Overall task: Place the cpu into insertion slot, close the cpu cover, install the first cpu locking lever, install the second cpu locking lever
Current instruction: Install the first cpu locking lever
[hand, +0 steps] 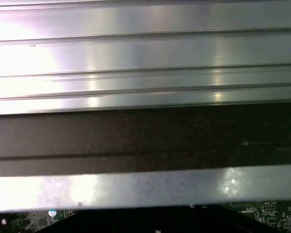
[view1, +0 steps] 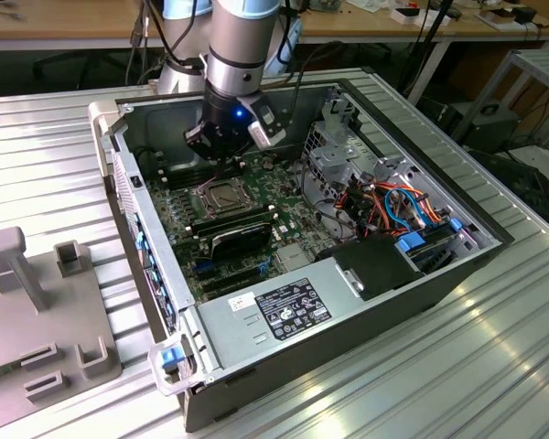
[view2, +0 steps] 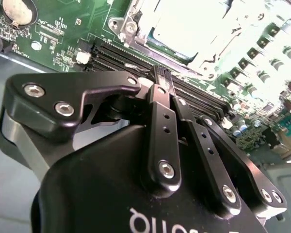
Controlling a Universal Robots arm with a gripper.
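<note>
In the exterior view my gripper (view1: 227,170) hangs inside the open computer case, just behind the insertion slot (view1: 218,196) on the green motherboard. The second wrist view shows its two black fingers (view2: 161,111) pressed together, so the gripper (view2: 163,77) is shut, with nothing visible between the tips. The tips sit over the black memory slots, a short way from the socket. The cpu (view2: 184,24) lies flat in the socket, its silvery top glaring. The cpu cover (view2: 136,25) appears to lie down around it as a metal frame. I cannot make out the locking levers.
Long black memory sticks (view1: 240,222) lie just in front of the socket. A power supply (view1: 288,309) fills the case's near end, and a drive cage with coloured cables (view1: 412,206) stands on the exterior view's right. A grey fixture (view1: 37,302) rests on the ribbed table (hand: 145,53).
</note>
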